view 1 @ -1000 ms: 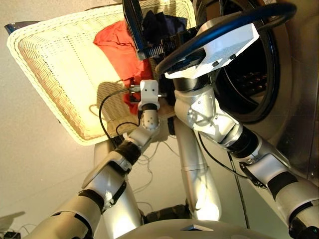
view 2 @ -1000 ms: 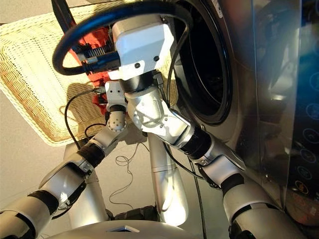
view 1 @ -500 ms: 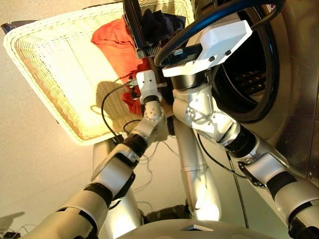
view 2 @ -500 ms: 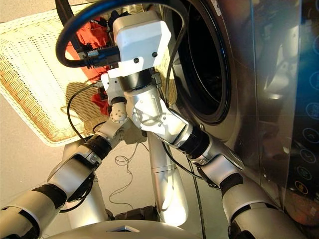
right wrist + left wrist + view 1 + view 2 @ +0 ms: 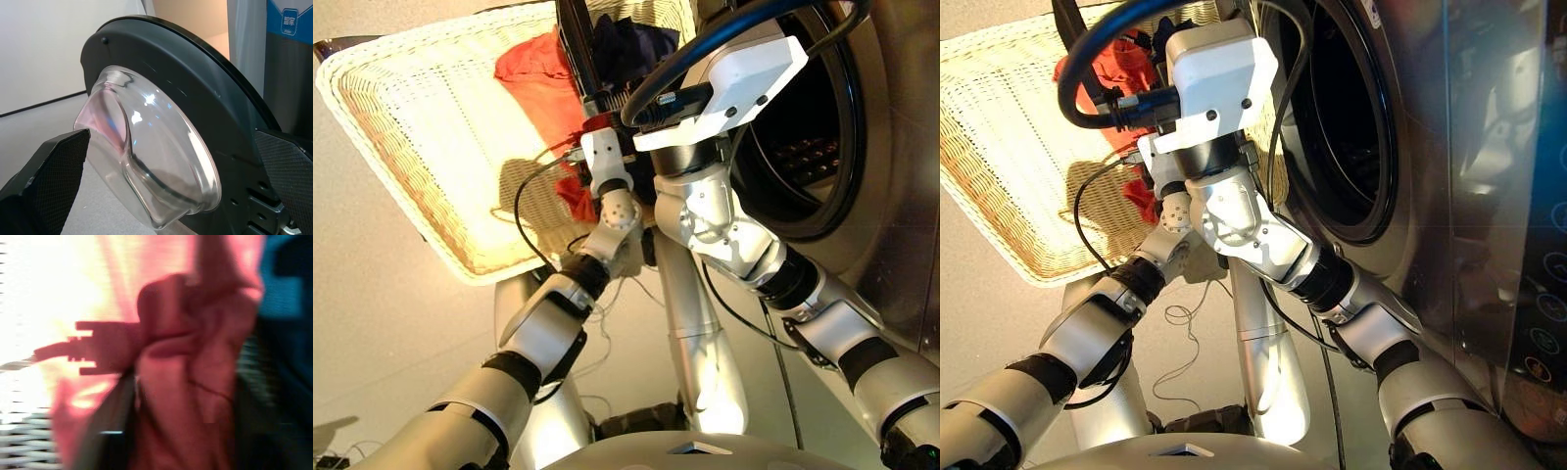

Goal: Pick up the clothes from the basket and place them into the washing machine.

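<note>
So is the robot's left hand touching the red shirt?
Touching. In the left wrist view the red garment bunches right up against the left gripper, between its fingers. The left eye view shows that gripper down on the red cloth in the basket.

A pale beige floor (image 5: 382, 323) lies below, and a thin light wire (image 5: 1180, 318) rests on it in loose loops (its ends cannot be traced). Farther off, a white wall (image 5: 44, 44) meets a dark skirting line (image 5: 39, 104).
</note>
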